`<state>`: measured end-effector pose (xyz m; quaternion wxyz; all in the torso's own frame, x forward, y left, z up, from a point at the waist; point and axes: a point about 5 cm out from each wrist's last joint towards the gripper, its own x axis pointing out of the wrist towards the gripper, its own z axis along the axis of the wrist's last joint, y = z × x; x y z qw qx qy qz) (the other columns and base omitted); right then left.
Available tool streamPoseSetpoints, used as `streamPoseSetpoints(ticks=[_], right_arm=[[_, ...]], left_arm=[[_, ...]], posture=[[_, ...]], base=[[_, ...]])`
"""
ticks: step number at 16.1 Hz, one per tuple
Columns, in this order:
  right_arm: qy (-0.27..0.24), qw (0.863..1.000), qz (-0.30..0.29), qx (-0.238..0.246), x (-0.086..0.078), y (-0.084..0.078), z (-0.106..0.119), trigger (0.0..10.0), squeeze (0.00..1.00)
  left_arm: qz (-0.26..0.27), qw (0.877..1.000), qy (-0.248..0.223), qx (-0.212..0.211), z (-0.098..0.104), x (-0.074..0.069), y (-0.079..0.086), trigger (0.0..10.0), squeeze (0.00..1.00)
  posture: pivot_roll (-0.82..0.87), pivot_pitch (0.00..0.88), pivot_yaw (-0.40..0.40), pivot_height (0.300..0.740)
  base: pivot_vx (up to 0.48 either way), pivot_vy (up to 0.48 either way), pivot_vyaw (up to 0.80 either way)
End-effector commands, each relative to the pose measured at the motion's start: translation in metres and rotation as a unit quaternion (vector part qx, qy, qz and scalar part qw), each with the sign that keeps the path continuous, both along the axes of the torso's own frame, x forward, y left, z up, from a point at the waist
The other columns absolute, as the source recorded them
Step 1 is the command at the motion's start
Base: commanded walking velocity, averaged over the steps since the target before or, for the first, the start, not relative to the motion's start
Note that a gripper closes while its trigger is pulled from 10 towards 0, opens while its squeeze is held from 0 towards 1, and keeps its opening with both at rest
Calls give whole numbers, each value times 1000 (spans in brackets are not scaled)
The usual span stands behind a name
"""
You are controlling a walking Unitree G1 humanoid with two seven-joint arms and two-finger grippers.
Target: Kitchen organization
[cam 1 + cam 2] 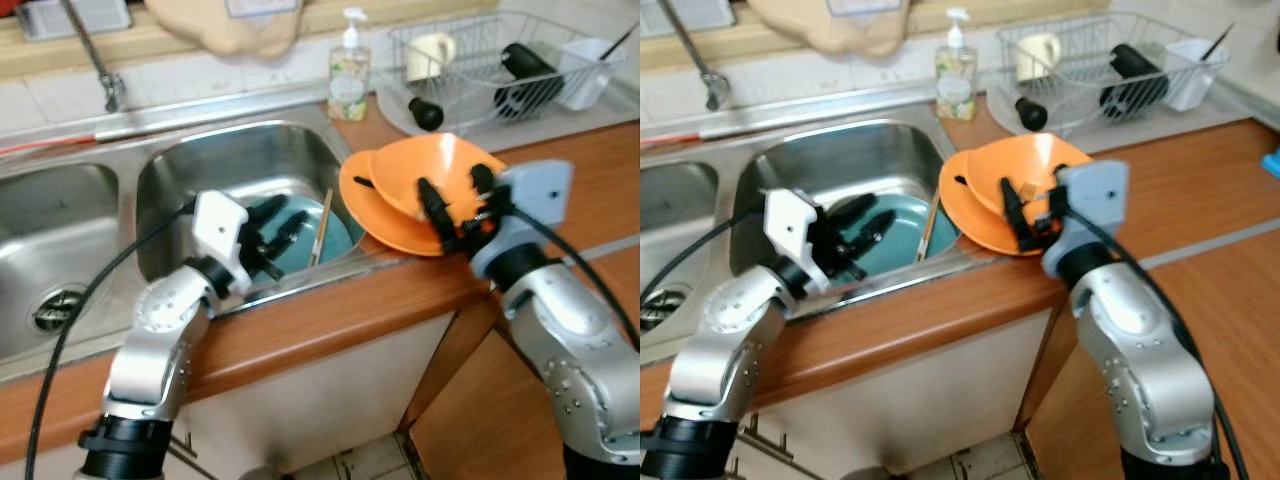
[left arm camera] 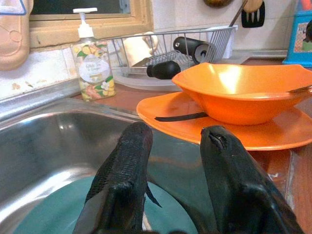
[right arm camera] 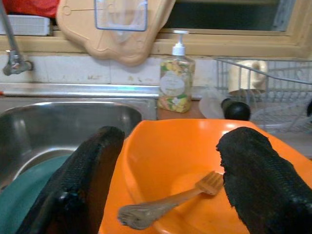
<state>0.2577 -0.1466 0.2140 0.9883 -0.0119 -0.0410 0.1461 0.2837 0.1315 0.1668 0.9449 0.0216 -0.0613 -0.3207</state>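
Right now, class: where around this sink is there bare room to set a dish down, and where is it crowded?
Bare wooden counter lies right of the orange plate, in front of the drying rack. The left basin looks free. Crowded: the right basin with its teal plate, and the corner by the soap bottle, where the orange bowl sits.

The soap bottle (image 2: 92, 68) label print is too small to read.
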Motion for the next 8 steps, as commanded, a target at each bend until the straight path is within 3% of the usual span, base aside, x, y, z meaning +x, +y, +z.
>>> streamPoseSetpoints(ticks=[1, 3, 4, 5, 6, 8], right_arm=[[6, 1000, 13, 3, -3, 4, -1, 10000, 157], [8, 1000, 18, 2, -3, 6, -2, 10000, 157], [30, 999, 21, -22, 1, 15, -16, 5059, 0], [39, 999, 14, -33, 3, 17, -20, 3373, 0], [48, 998, 6, -39, 4, 17, -24, 0, 0], [55, 997, 15, -43, 4, 18, -28, 0, 0]], left_arm=[[-7, 1000, 1, -1, 1, -4, -1, 10000, 1000], [-10, 1000, 4, -3, 0, -6, -3, 10000, 1000], [-55, 998, 16, 4, -5, -17, -15, 10000, 0], [-70, 997, 19, 6, -6, -21, -18, 10000, 0], [-84, 996, 21, -1, -4, -24, -21, 10000, 0], [-89, 996, 26, -5, -3, -28, -23, 10000, 0]], posture=[[-37, 0, 70, 740], [-35, 0, 76, 740], [-23, 0, 66, 740], [-23, 0, 66, 740], [-22, 0, 65, 740], [-23, 0, 72, 740]], base=[[0, 0, 0], [0, 0, 0], [0, 0, 0], [0, 0, 0], [0, 0, 0], [0, 0, 0]])
